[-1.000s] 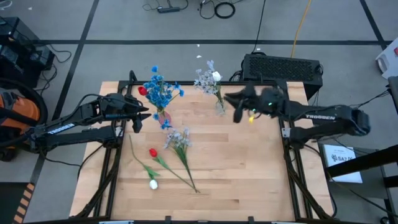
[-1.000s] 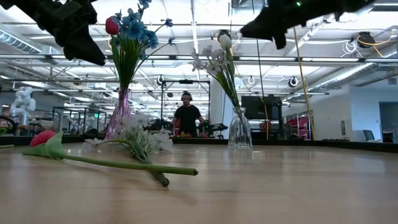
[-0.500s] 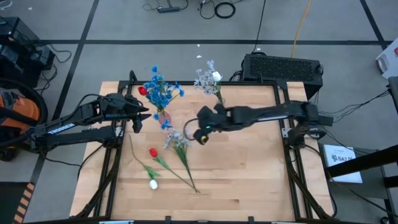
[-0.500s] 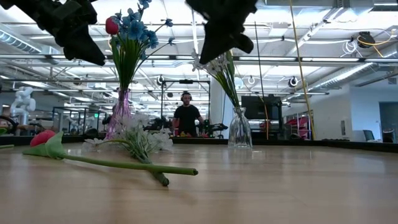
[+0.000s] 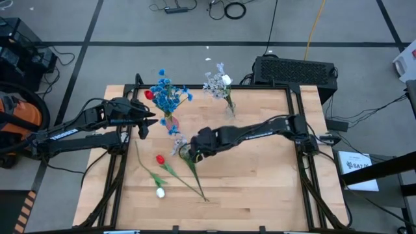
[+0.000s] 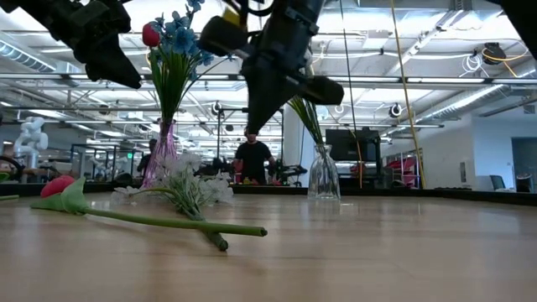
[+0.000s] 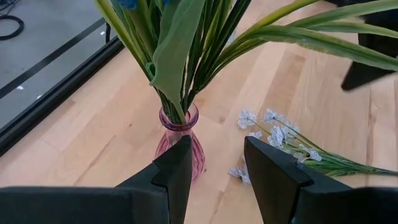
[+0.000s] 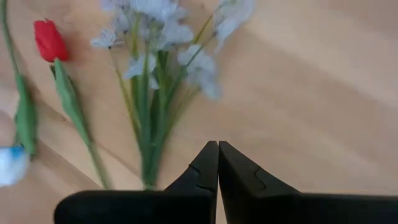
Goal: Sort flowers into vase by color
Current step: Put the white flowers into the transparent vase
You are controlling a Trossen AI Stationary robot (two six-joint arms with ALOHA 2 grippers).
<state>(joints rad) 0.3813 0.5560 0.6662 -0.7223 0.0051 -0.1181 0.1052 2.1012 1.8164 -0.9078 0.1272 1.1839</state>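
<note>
A pink vase (image 5: 170,121) at the far left holds blue flowers (image 5: 168,94) and a red tulip (image 5: 149,95). A clear vase (image 5: 230,110) holds lavender-white sprays and a white tulip (image 5: 224,80). One lavender spray (image 5: 185,146) (image 8: 155,37), a red tulip (image 5: 160,159) (image 8: 48,38) and a white tulip (image 5: 160,192) lie flat on the table. My right gripper (image 5: 188,153) (image 8: 217,144) hovers shut above the lying spray, well off the table in the low view (image 6: 252,113). My left gripper (image 5: 144,123) (image 7: 217,168) waits open beside the pink vase (image 7: 180,134).
A black box (image 5: 296,70) stands just beyond the table's far right edge. Bare wood (image 5: 260,188) stretches across the near right part of the table. A person (image 6: 252,158) stands far back in the room.
My right arm has swung from beside the clear vase at the far right toward the table's left and near side, coming down over the lavender spray that lies on the wood. The flowers and vases have stayed where they were.
</note>
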